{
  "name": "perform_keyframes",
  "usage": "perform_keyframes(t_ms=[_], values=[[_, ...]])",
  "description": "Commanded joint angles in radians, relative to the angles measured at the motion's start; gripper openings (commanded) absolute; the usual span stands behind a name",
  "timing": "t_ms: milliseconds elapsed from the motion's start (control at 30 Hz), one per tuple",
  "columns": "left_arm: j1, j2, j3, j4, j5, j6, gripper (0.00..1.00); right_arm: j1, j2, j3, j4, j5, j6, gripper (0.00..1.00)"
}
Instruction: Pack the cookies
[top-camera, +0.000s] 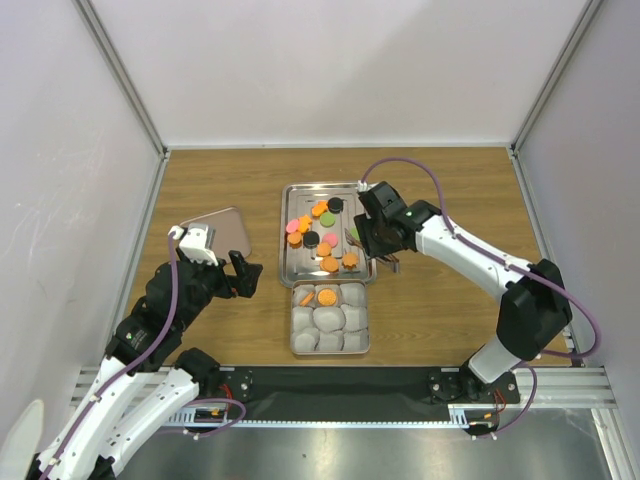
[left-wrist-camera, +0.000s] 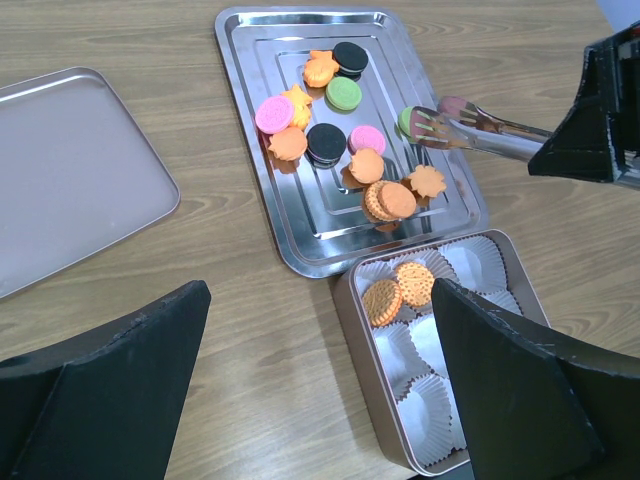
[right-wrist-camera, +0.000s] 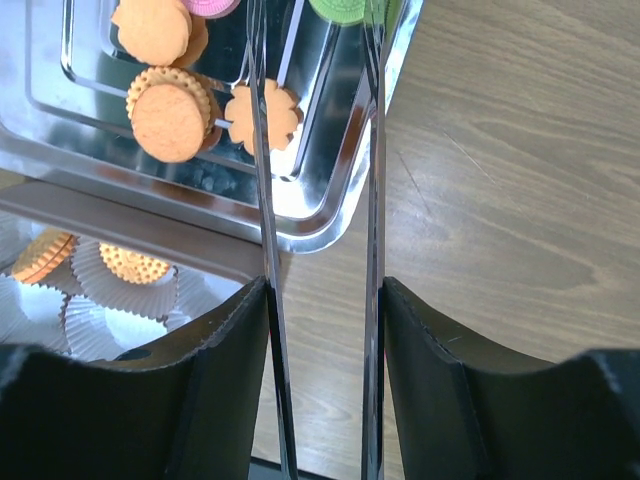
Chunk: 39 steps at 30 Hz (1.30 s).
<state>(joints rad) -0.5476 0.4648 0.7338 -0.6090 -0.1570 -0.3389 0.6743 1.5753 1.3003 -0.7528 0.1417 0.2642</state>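
Observation:
The cookies lie on a steel tray: orange, black, green and pink discs, also in the left wrist view. Two orange cookies sit in paper cups in the packing box. My right gripper is part open, holding metal tongs, its fingers pressing the two arms. The tong tips hover at the tray's right side by a green cookie. My left gripper is open and empty, just left of the box.
The box's flat lid lies on the wood to the left of the tray. White walls and metal frame posts enclose the table. Several paper cups in the box hold nothing.

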Motion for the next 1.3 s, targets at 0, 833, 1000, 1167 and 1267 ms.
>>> perform_keyframes(t_ms=[0, 833, 1000, 1167, 1267], values=[[-0.006, 0.008, -0.001, 0.023, -0.01, -0.002, 1.0, -0.013, 0.015, 0.04, 0.043, 0.003, -0.02, 0.52], [-0.008, 0.012, 0.001, 0.025, -0.012, -0.002, 1.0, -0.036, 0.106, 0.068, 0.061, -0.013, -0.039, 0.53], [-0.008, 0.006, 0.001, 0.022, -0.013, -0.002, 1.0, -0.036, 0.118, 0.077, 0.058, -0.013, -0.043, 0.47], [-0.006, 0.008, 0.001, 0.023, -0.013, -0.002, 1.0, -0.036, 0.118, 0.089, 0.043, -0.008, -0.049, 0.4], [-0.006, 0.006, 0.001, 0.023, -0.013, -0.002, 1.0, -0.036, 0.108, 0.099, 0.032, -0.004, -0.051, 0.37]])
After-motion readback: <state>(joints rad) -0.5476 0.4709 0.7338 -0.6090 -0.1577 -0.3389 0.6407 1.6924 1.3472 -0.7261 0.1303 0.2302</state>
